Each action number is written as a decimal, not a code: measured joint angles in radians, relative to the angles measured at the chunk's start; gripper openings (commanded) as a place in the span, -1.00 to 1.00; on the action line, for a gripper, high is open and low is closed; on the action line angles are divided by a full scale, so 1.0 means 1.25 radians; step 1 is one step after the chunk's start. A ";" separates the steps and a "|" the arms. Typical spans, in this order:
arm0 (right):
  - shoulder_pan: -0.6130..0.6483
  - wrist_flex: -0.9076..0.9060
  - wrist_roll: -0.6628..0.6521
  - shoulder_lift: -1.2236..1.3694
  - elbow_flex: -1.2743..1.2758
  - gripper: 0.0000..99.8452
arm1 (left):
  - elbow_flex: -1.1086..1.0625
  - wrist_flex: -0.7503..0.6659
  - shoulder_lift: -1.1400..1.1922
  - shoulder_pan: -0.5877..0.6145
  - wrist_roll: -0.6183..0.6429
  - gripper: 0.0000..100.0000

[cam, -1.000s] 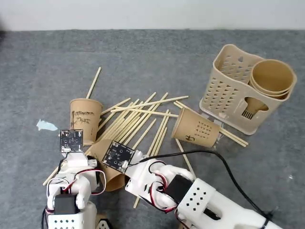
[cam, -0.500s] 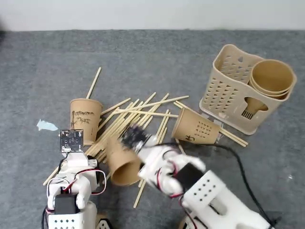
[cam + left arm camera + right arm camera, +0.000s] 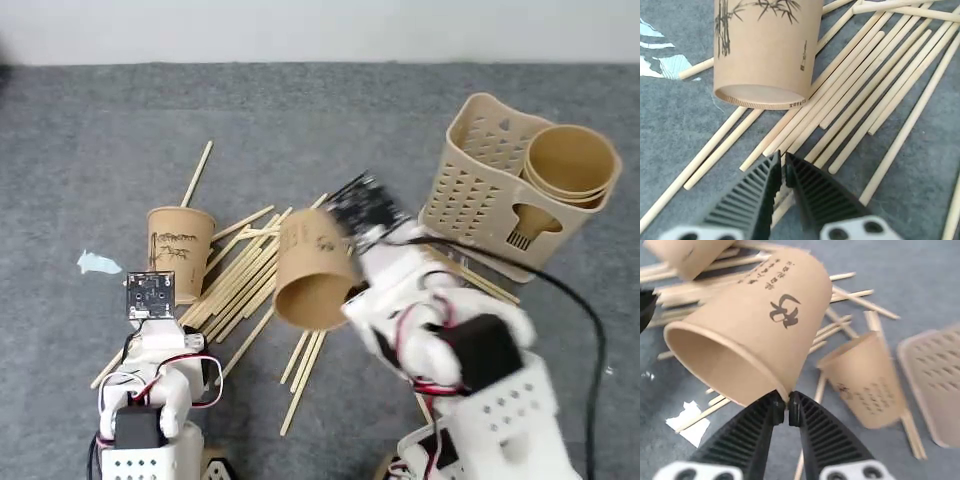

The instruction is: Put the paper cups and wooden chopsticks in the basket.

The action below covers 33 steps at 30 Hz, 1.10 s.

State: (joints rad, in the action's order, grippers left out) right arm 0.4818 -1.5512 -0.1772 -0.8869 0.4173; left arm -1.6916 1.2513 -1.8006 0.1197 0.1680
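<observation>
My right hand (image 3: pixel 781 407) pinches the rim of the paper cup (image 3: pixel 755 325), tilted in the air near the basket (image 3: pixel 490 190), so I'd squeeze firmly and clear the basket's wall before lowering.

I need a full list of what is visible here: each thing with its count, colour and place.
held cup: one, tan, rim pinched by the right gripper.
left cup: one, tan with bamboo print, table's left side.
lying cup: one, tan, on its side near the basket.
stacked cups: tan, in the basket; number unclear.
chopsticks: many, pale wood, scattered mid-table.
basket: one, beige, far right.
paper scrap: one, pale blue, beside the left cup.
cable: one, black, right side.
table: grey.
left gripper: black, shut, over chopsticks.
right gripper: black, shut on the held cup.
</observation>
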 measured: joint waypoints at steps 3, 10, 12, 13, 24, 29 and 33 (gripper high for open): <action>-0.069 -0.064 0.000 0.000 -0.112 -0.98 | 0.000 0.000 0.000 0.000 0.000 -0.97; -0.268 -0.131 0.000 -0.020 -0.300 -0.98 | 0.000 0.000 0.000 0.000 0.000 -0.97; -0.320 -0.131 0.000 -0.023 -0.318 -0.98 | 0.000 0.000 0.000 0.000 0.000 -0.97; -0.347 -0.131 0.000 -0.023 -0.320 -0.98 | 0.000 0.000 0.000 0.000 0.000 -0.97; -0.528 -0.036 0.155 0.023 -0.347 -0.98 | 0.000 0.000 0.000 0.000 0.000 -0.97; -0.567 -0.048 0.236 0.136 -0.463 -0.98 | 0.000 0.000 0.000 0.000 0.000 -0.97; -0.579 -0.098 0.296 0.254 -0.594 -0.98 | 0.000 0.000 0.000 0.000 0.000 -0.97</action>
State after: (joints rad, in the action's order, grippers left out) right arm -0.2424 -1.6740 0.1926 -0.5692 -0.3253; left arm -1.6916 1.2513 -1.8006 0.1197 0.1680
